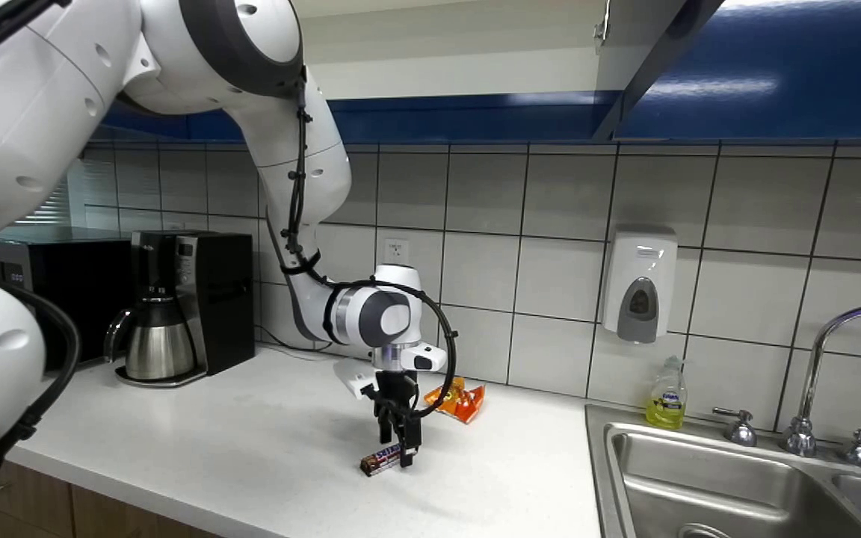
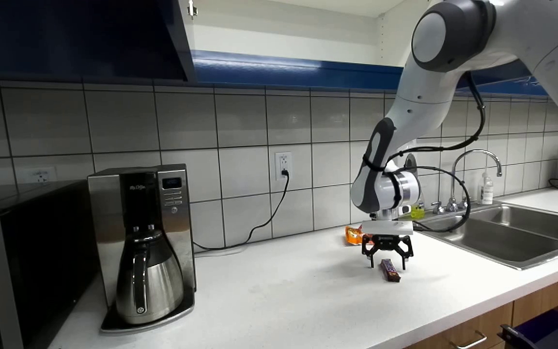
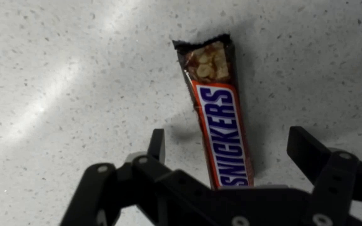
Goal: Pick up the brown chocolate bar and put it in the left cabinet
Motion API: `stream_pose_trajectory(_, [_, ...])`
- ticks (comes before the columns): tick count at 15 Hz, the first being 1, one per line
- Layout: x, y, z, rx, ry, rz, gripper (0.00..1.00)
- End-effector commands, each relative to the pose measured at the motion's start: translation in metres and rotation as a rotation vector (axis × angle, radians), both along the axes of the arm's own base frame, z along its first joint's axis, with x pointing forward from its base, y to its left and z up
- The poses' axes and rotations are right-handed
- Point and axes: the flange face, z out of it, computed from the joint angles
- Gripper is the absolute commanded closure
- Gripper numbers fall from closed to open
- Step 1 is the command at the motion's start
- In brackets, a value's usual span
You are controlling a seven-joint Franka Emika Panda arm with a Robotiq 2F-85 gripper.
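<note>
The brown chocolate bar (image 3: 222, 125) is a slim Snickers bar lying flat on the white counter. It also shows in both exterior views (image 1: 381, 460) (image 2: 390, 271). My gripper (image 3: 227, 133) is open and points straight down, with one finger on each side of the bar and a gap on both sides. The gripper is low over the counter in both exterior views (image 1: 396, 451) (image 2: 388, 266). The bar's near end is hidden by the gripper body in the wrist view. A cabinet (image 2: 284, 29) is overhead, open, with a white interior; it shows only in the exterior views (image 1: 445, 71).
An orange snack packet (image 1: 460, 400) lies behind the gripper near the tiled wall. A coffee maker (image 2: 146, 242) and a black microwave (image 2: 32, 261) stand at the left. A steel sink (image 1: 699, 478) is at the right. Blue cabinet doors (image 1: 782, 75) (image 2: 70, 39) jut out overhead.
</note>
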Motion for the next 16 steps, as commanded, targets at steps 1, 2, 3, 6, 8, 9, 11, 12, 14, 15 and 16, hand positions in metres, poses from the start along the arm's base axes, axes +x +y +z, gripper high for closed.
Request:
stream_pose_trajectory(1, [-0.004, 0.002, 0.001, -0.014, -0.022, 0.026, 0.25])
stream_pose_trajectory(2, [-0.004, 0.002, 0.001, -0.012, -0.026, 0.029, 0.28])
stream_pose_trajectory(3, [-0.005, 0.002, 0.001, -0.011, -0.025, 0.033, 0.35])
stream_pose_trajectory(6, [-0.002, 0.003, 0.005, -0.008, -0.04, 0.039, 0.59])
stream_pose_trajectory(8, [0.0, 0.003, 0.007, -0.008, -0.047, 0.039, 0.74])
stream_pose_trajectory(9, [0.0, 0.004, 0.009, -0.008, -0.046, 0.041, 0.83])
stream_pose_trajectory(11, [-0.001, 0.007, 0.018, -0.006, -0.048, 0.057, 0.9])
stream_pose_trajectory(12, [-0.002, 0.008, 0.025, -0.003, -0.054, 0.068, 0.91])
stream_pose_trajectory(14, [-0.005, 0.012, 0.039, -0.009, -0.066, 0.075, 0.92])
stream_pose_trajectory(15, [-0.007, 0.014, 0.046, -0.016, -0.073, 0.081, 0.93])
stream_pose_trajectory(16, [-0.009, 0.017, 0.054, -0.024, -0.082, 0.092, 0.92])
